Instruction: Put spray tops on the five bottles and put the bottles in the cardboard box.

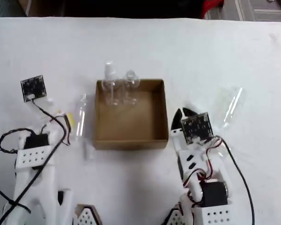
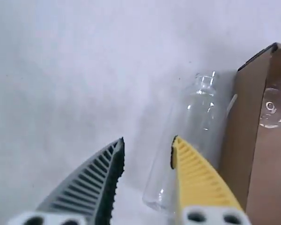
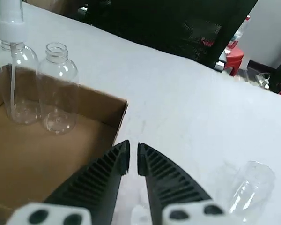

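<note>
The cardboard box (image 1: 131,136) (image 2: 257,154) (image 3: 47,154) sits mid-table. Inside, at its far wall, stand two clear bottles: one with a white spray top (image 1: 109,80) (image 3: 11,70), one with a bare neck (image 1: 129,84) (image 3: 58,93). Another uncapped bottle (image 1: 80,117) (image 2: 192,136) lies along the box's left outer wall. My left gripper (image 2: 147,150) (image 1: 66,123) is open just beside it, the yellow finger (image 2: 196,183) next to the bottle, nothing held. My right gripper (image 3: 132,154) (image 1: 183,115) is shut and empty by the box's right wall. A further bottle (image 1: 229,107) (image 3: 246,187) lies to its right.
A small white piece, perhaps a spray top (image 1: 89,151), lies near the box's front left corner. The white table (image 1: 201,56) stretches beyond the box to its dark far edge. Loose cables (image 1: 47,117) run along both arms.
</note>
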Action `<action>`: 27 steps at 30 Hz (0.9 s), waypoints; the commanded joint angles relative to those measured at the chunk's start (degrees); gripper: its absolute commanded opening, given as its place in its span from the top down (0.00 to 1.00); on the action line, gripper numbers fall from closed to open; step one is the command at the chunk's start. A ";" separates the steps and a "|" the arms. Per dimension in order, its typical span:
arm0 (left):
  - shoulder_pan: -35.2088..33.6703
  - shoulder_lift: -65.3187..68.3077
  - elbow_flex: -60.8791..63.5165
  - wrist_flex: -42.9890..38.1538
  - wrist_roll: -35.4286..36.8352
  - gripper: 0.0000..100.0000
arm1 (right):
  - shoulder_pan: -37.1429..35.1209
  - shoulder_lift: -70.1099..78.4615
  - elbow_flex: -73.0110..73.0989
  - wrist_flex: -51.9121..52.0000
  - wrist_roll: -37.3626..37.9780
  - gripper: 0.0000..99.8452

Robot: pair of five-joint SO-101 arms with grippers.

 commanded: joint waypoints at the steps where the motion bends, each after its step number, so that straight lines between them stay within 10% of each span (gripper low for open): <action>1: 0.84 -1.89 -0.44 -1.49 0.62 0.84 | -0.48 16.13 -17.05 9.71 6.24 0.98; 13: 0.84 -1.80 -0.35 -1.49 0.53 0.84 | 1.89 41.36 -32.09 31.08 51.16 0.96; 19: 0.84 -1.63 -0.35 -1.41 0.53 0.84 | 2.33 41.45 -19.69 20.88 58.46 0.76; 27: 0.84 -1.54 -0.35 -1.49 0.44 0.84 | 1.19 42.07 -11.25 8.48 58.99 0.79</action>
